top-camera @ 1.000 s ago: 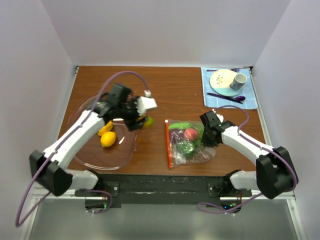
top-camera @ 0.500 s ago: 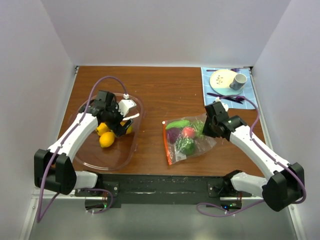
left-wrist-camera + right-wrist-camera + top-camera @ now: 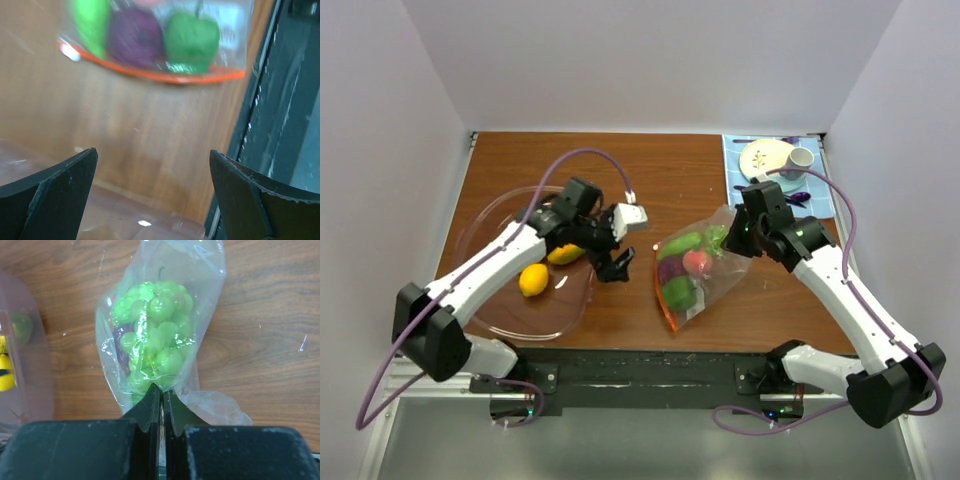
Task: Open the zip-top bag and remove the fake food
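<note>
Top view, left to right: clear bowl [image 3: 485, 300] is sitting at left-centre of the tabletop [image 3: 670, 165], with two yellow lemons [image 3: 534, 280] lying inside it. Left hand [image 3: 617, 262] is hovering just past the bowl's right rim, jaws standing fully apart and gripping nothing. Its wrist view is showing both fingers [image 3: 55, 182] wide at the bottom corners with bare wood between them. Zip-top bag [image 3: 710, 285] is hanging tilted at centre-right, orange zip strip [image 3: 665, 300] at the low left end, opposite end raised toward upper right. Fake food [image 3: 685, 270] is sitting inside the bag: green pieces, a purple one, a pink-red one. Green grapes [image 3: 155, 325] are filling the middle of the right wrist view. Right hand [image 3: 742, 232] is pinching the bag's raised end, jaws closed tight on the plastic. Can't tell whether the zip end is touching the wood. Blue placemat [image 3: 732, 160] carrying a plate [image 3: 765, 157] and a cup [image 3: 798, 160] is lying in the upper right corner.
</note>
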Robot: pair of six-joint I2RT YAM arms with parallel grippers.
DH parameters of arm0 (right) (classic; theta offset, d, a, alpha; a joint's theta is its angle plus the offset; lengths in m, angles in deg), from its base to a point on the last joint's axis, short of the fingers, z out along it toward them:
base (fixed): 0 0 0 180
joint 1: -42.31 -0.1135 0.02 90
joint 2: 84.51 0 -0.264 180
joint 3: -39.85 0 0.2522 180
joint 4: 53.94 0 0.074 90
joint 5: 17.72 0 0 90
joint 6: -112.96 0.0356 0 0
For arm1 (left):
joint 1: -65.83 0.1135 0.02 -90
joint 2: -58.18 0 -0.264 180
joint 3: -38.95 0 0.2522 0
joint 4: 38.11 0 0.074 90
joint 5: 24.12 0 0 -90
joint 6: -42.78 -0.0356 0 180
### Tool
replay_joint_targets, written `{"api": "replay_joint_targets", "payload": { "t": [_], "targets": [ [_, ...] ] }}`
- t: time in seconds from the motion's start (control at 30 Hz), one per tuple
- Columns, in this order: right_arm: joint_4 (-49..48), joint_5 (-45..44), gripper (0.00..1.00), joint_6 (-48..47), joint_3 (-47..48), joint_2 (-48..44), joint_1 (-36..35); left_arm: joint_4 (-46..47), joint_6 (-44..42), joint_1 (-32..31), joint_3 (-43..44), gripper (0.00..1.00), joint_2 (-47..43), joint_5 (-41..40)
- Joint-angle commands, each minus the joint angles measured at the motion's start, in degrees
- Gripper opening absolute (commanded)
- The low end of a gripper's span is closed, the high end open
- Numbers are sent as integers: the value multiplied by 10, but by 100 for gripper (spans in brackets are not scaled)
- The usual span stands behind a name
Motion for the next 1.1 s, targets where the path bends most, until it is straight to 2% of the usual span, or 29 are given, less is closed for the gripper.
{"api": "replay_joint_targets", "payload": {
  "t": [0.0, 0.17, 0.3, 0.4, 0.67, 0.8, 1.07],
  "targets": [
    [5, -6, 0, 3, -19, -27, -1, 18, 8, -37, -36, 100, 27, -14],
    [-4, -33, 0, 4, -95, -6, -1, 48, 6, -83, -60, 100, 62, -51],
    [-39, -74, 0, 8, -184, 18, -1, 81, 1, -108, -65, 100, 85, -49],
    [-52, -81, 0, 1, -214, 59, -1, 113, -14, -121, -75, 100, 92, -49],
    [-63, -88, 0, -6, -216, 103, -2, 193, -47, -122, -124, 100, 95, -70],
    [-81, -70, 0, -6, -215, 134, -3, 224, -59, -122, -129, 100, 125, -76],
    [-103, -47, 0, -6, -213, 165, -5, 272, -135, -121, -118, 100, 140, 13]
  ]
}}
